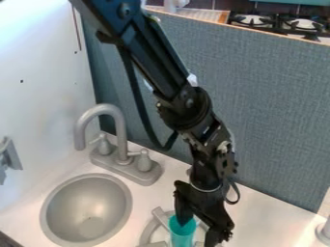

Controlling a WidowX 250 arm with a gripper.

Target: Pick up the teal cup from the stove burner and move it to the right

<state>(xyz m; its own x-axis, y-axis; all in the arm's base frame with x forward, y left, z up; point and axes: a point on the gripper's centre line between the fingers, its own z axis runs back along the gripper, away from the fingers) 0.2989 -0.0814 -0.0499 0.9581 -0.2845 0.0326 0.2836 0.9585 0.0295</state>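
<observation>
The black gripper [199,228] hangs low over the counter at the bottom of the camera view, right of the sink. It is open, its two fingers apart. A teal cup [182,235] stands upright below it, cut off by the view's bottom edge. The left finger's tip dips at the cup's rim and looks to be inside its mouth. To the right of the cup is the other finger, with a gap between it and the cup's wall. Under and around the cup lies a grey burner grate [152,230].
A grey sink basin [86,209] lies at left, with a curved faucet [115,112] and two handles behind it. A blue-grey panel [277,111] rises behind the counter. At the right edge stands a pale round object [325,232]. A white wall [38,106] borders the left.
</observation>
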